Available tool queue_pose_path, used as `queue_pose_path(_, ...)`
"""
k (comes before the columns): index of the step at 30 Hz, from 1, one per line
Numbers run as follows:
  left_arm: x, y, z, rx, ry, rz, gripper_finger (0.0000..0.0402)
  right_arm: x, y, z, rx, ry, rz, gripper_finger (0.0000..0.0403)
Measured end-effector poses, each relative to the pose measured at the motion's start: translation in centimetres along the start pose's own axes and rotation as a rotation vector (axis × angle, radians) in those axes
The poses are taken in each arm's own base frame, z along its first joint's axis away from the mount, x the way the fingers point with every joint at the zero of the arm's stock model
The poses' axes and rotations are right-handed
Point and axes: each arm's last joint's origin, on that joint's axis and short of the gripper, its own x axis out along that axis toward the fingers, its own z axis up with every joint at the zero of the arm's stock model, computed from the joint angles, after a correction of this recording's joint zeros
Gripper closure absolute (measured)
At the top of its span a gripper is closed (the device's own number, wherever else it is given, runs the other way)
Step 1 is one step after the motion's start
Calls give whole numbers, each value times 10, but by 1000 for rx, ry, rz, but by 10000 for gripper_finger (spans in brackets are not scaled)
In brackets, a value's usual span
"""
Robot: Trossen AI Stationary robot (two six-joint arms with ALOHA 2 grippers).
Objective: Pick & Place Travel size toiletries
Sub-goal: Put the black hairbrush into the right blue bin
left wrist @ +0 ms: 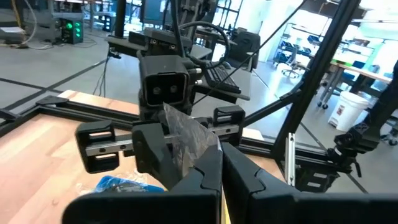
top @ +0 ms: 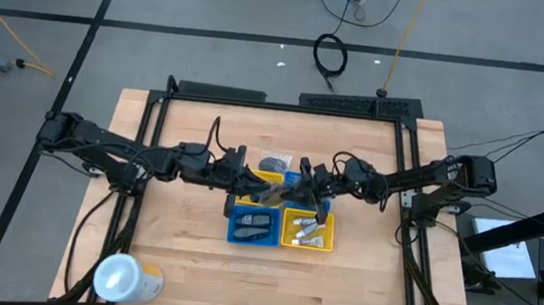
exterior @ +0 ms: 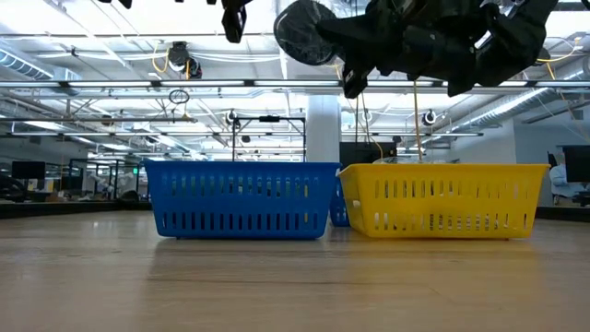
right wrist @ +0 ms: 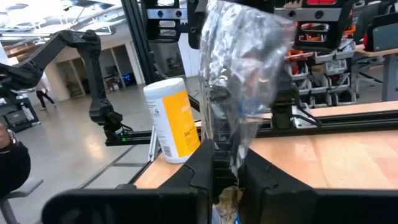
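Right now you are looking at both grippers meeting above the trays at mid-table. Your left gripper (left wrist: 221, 168) is pinching its fingers fully together on one edge of a clear-wrapped toiletry (left wrist: 186, 138), and your right gripper (right wrist: 227, 168) is squeezing nearly closed on the same wrapped piece, so the item is hanging in the air between the two arms, over the gap between the blue tray (exterior: 241, 198) and the yellow tray (exterior: 442, 198). White tubes (top: 306, 238) are lying in the yellow tray. The white cylinder (top: 127, 280) with a yellow label is standing near the table's front left corner.
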Motion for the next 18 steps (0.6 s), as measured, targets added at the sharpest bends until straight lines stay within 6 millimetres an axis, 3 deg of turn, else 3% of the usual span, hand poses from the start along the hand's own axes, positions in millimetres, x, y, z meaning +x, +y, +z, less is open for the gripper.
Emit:
queue_pose_path(7, 0, 3, 1, -2, -26, 103, 395, 0, 0, -1, 3, 7, -3, 380)
queue_pose_path(18, -1, 6, 0, 96, -26, 202, 314, -11, -4, -1, 78, 157, -87, 380)
